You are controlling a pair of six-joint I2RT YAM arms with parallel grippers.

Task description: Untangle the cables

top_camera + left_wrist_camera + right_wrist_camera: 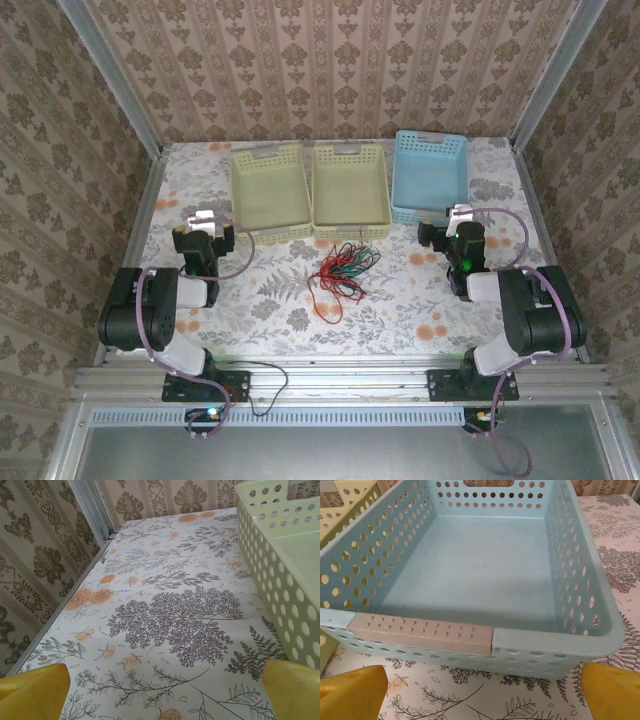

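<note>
Currently the left gripper (207, 230) and the right gripper (458, 222) both hold their jaws wide and empty. The cables (342, 268) lie knotted between them, well apart from either, off to the inner side of each pair of jaws. Pinching the whole clump at once, I judge, would tighten the knot or drag it against the green basket (350, 195) just beyond.

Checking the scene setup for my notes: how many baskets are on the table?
3, in a row at the far side: left green basket, middle green basket, blue basket on the right.
</note>
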